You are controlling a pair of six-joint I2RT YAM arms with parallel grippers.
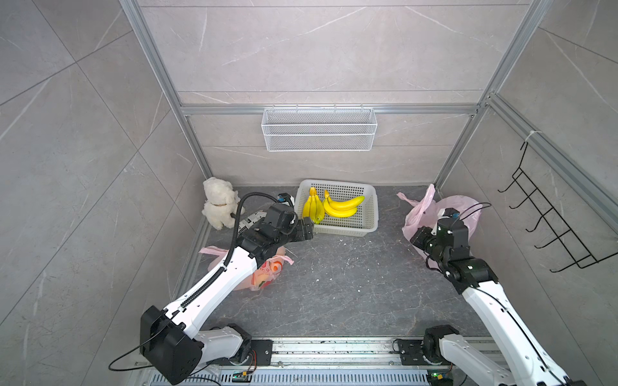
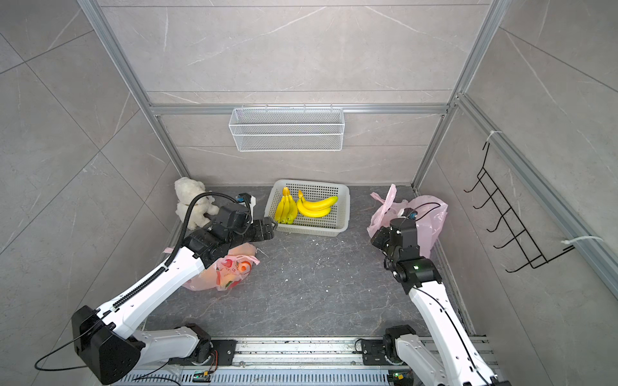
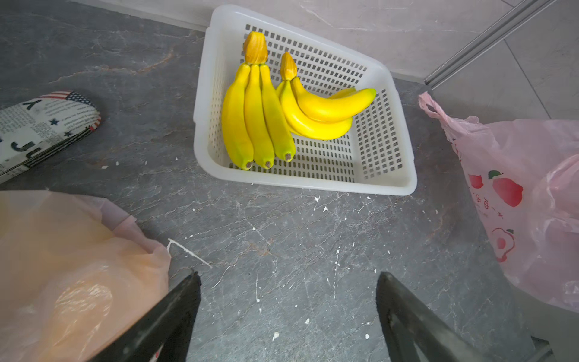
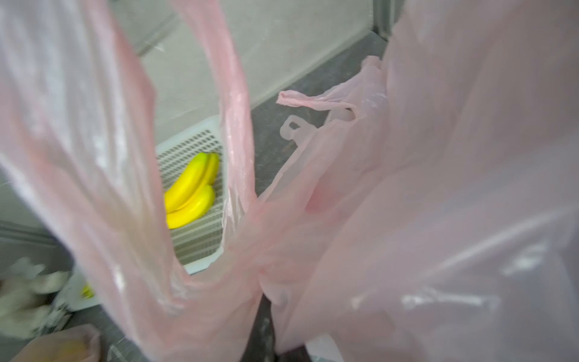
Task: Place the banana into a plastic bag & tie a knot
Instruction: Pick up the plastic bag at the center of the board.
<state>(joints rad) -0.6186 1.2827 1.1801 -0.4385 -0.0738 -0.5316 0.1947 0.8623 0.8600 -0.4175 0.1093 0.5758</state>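
Note:
Two yellow banana bunches (image 1: 312,209) (image 1: 342,206) lie in a white perforated basket (image 1: 346,231) at the back; the left wrist view shows them (image 3: 260,119) close ahead. My left gripper (image 1: 309,229) (image 3: 288,277) hovers open at the basket's front left corner with nothing between its fingers. A thin pink plastic bag (image 1: 421,210) (image 2: 431,217) stands crumpled at the right wall, and my right gripper (image 1: 414,239) is shut on its film. In the right wrist view the bag (image 4: 407,203) fills the picture, bunched at the dark finger (image 4: 266,316), with a handle loop framing one banana bunch (image 4: 191,191).
A filled orange-pink printed bag (image 1: 267,270) (image 3: 69,266) lies under my left forearm. A white plush toy (image 1: 219,205) and a newsprint-patterned pouch (image 3: 40,125) sit in the back left corner. A wire shelf (image 1: 319,128) hangs on the back wall, a black hook rack (image 1: 551,220) on the right wall.

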